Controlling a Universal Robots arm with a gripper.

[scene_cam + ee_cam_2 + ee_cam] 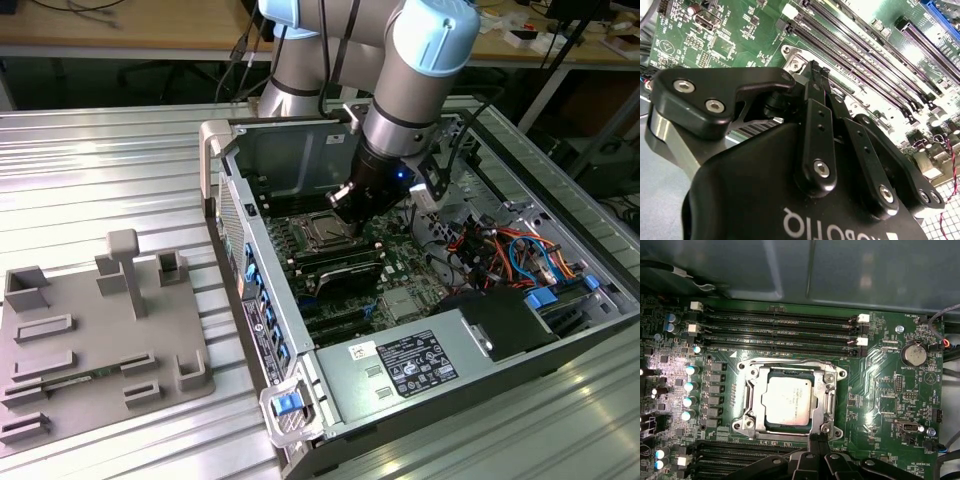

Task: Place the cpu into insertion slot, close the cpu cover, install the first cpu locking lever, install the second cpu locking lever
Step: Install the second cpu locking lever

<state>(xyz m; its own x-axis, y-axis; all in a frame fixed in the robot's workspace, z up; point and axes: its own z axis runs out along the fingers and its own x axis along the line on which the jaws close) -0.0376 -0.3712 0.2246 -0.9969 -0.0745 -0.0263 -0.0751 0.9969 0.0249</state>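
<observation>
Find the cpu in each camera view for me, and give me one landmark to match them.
Exterior view: the cpu sits mid-motherboard, just beside the gripper.
First wrist view: cpu centred inside its silver frame.
Second wrist view: not in it.
Shared landmark: the long black memory slots.

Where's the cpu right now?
In the first wrist view, the cpu sits in the insertion slot, between memory slots, with the gripper at its edge.
</observation>
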